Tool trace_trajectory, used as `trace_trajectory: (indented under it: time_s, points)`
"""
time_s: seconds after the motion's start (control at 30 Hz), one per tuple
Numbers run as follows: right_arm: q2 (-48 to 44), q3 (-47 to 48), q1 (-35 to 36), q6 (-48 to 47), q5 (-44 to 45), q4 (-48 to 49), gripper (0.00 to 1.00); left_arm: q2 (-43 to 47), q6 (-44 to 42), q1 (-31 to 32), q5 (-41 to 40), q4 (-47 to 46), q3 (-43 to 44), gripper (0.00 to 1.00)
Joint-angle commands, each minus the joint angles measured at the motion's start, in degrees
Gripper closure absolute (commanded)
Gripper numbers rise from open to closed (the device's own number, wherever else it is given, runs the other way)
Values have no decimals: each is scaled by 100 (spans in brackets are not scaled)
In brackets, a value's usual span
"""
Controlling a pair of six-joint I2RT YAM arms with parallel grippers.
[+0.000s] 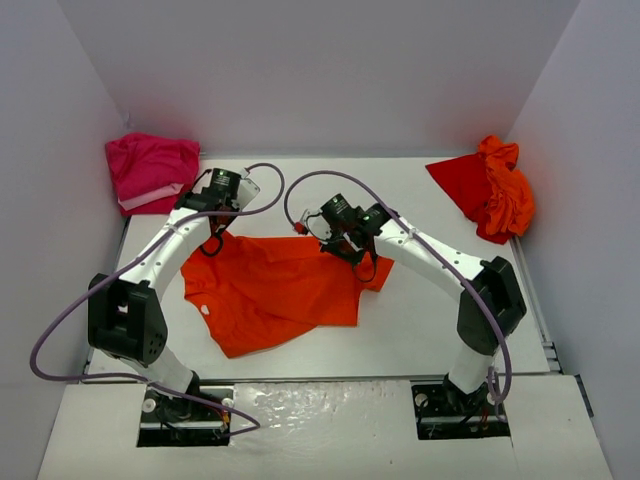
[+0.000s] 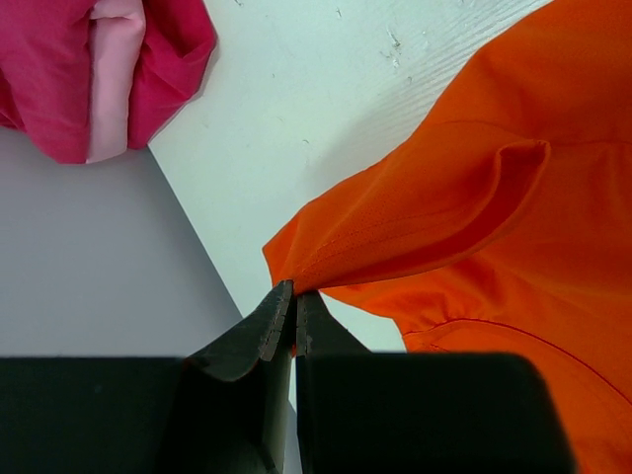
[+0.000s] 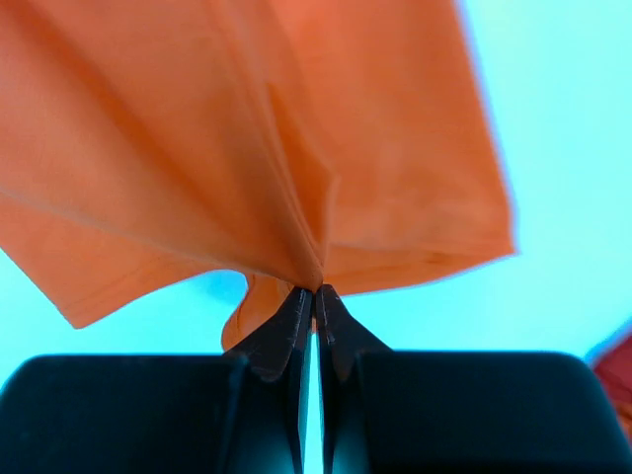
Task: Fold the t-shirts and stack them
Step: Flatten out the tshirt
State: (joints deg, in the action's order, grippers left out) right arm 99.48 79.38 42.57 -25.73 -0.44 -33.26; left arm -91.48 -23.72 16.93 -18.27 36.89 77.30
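Matt cloth t-shirt (image 1: 275,290), smooth table (image 1: 430,312)

A flat white matte table (image 1: 430,330) is spreading across the middle of the top view. 3 plain panels are boxing it in: a pale grey back wall (image 1: 320,70), a pale grey left wall (image 1: 50,200) and a pale grey right wall (image 1: 590,200), both side walls leaning outward toward the camera. A thin light rail (image 1: 537,300) is running along the table's right edge. A glossy white near board (image 1: 320,420) is catching a soft glare. Even, diffuse light is casting only faint shadows. In the left wrist view, the tabletop is showing small scuffs, and in the right wrist view it is looking cyan-tinted.
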Motion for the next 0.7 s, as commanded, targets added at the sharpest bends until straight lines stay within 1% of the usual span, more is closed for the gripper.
trace_trajectory:
  time_s: [0.0,0.1,0.13,0.2,0.27,0.33,0.4,0.43,0.57,0.6,0.67]
  points:
    - [-655,946,-332,-456,1378,234,100,360,-86,30,-293,-22,642,100]
    - [-702,1466,-608,-498,1750,444,100,421,-115,21,-362,40,985,100]
    - [-707,1487,-609,-527,1775,465,100,431,-110,16,-377,59,1050,100]
    - [-748,1486,-610,-510,1667,479,100,461,-129,12,-402,88,1169,100]
    - [-794,1438,-667,-464,1281,485,100,487,-167,12,-436,91,1251,100]
    - [-796,1429,-567,-432,1654,614,100,521,-218,12,-521,87,1411,100]
    - [-894,1405,-618,-312,2123,872,100,604,-247,12,-659,30,1603,100]
    - [-895,1371,-627,-310,2127,1011,100,605,-265,12,-745,29,1707,100]
    - [-1177,1539,-773,-852,3567,1909,100,867,-284,-227,-1092,-226,2709,100]
    - [-1295,1583,-853,-1066,3771,2205,100,941,-283,-320,-1122,-278,2946,100]
    - [-1561,1651,-974,-1501,3905,2674,100,1189,-312,-471,-1076,-336,3279,100]
